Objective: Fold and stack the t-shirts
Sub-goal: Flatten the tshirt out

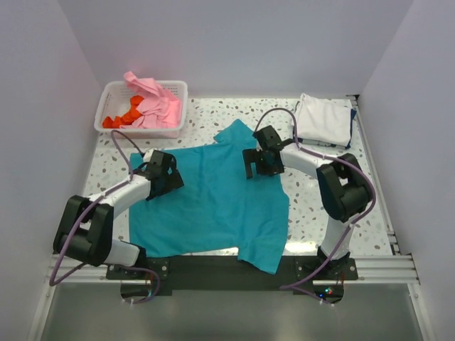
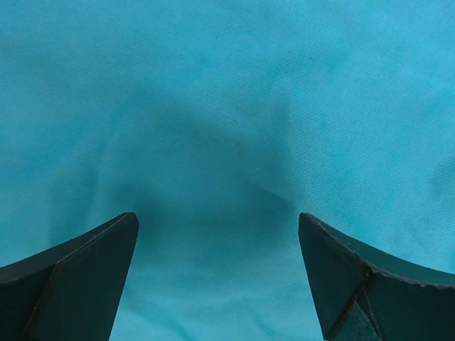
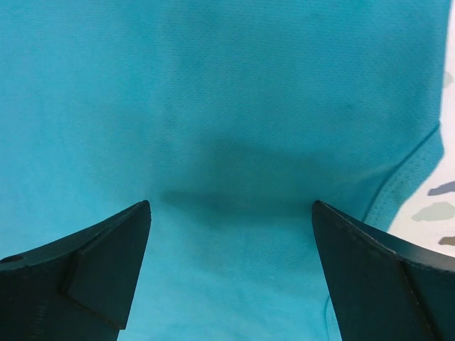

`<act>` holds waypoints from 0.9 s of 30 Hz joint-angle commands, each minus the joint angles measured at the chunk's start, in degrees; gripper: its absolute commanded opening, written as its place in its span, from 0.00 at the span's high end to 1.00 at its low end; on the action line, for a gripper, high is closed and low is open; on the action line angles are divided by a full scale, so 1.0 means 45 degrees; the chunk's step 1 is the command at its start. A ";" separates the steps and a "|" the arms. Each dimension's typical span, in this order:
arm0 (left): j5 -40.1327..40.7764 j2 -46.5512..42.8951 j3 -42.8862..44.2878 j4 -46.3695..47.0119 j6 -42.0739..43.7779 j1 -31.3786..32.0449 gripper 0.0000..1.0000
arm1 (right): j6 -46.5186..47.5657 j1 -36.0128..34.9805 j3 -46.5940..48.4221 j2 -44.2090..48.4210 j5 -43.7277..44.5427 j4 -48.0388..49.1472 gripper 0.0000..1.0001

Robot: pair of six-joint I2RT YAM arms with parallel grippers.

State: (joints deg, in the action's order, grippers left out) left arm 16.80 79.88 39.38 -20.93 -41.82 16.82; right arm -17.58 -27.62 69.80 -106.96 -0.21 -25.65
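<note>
The teal t-shirt (image 1: pixel 213 202) lies spread flat on the speckled table. My left gripper (image 1: pixel 158 186) is open just above its left part; teal cloth (image 2: pixel 227 128) fills the left wrist view between the spread fingers (image 2: pixel 92 270). My right gripper (image 1: pixel 250 170) is open just above the shirt's upper right part, with teal cloth (image 3: pixel 227 106) between its fingers (image 3: pixel 99 270) and a hem near the right edge. A folded white t-shirt (image 1: pixel 321 119) lies on a dark blue one at the back right. Pink (image 1: pixel 155 103) and orange-red (image 1: pixel 122 117) shirts are in the basket.
The white slatted basket (image 1: pixel 114 92) stands at the back left. White walls close in the left, back and right sides. A metal rail (image 1: pixel 370 266) runs along the near edge with both arm bases on it. Bare speckled table (image 1: pixel 313 206) shows right of the shirt.
</note>
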 commanded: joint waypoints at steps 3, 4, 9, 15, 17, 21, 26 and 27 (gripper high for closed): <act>-0.0841 0.0784 0.0546 0.1115 0.0504 -0.0105 0.00 | -0.0096 0.0569 -0.0081 -0.0197 0.0983 -0.0296 0.01; -0.0919 0.1017 0.0643 0.1116 0.0524 -0.0105 0.00 | -0.0116 0.0667 -0.0159 -0.0177 0.1022 -0.0316 0.01; -0.1251 0.1624 0.1288 0.1252 0.0778 -0.0105 0.00 | -0.0194 0.1291 -0.0823 0.0407 0.1413 -0.0335 0.01; -0.1466 0.1918 0.1641 0.1291 0.0817 -0.0105 0.00 | 0.0078 0.1976 -0.1565 0.1052 0.1472 -0.0413 0.01; -0.1525 0.1723 0.1524 0.1330 0.0857 -0.0105 0.00 | 0.0372 0.1977 -0.1625 0.1443 0.1298 -0.0413 0.01; -0.1428 0.1040 0.1562 0.1174 0.0857 -0.0105 0.00 | 0.0879 0.1977 -0.0572 0.1658 0.0361 -0.0901 0.01; -0.1155 -0.0073 0.1582 0.0745 0.0857 -0.0105 0.00 | 0.1991 0.1977 0.1731 0.1504 0.0066 -0.1136 0.01; -0.1058 -0.0287 0.1582 0.0686 0.0857 -0.0105 0.00 | 0.2187 0.1977 0.2064 0.1329 0.0066 -0.1097 0.01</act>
State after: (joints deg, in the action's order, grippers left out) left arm 10.72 82.78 45.32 -17.65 -39.29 16.78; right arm -12.23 -18.74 72.20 -102.32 1.72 -31.22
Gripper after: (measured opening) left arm 0.997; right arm 0.987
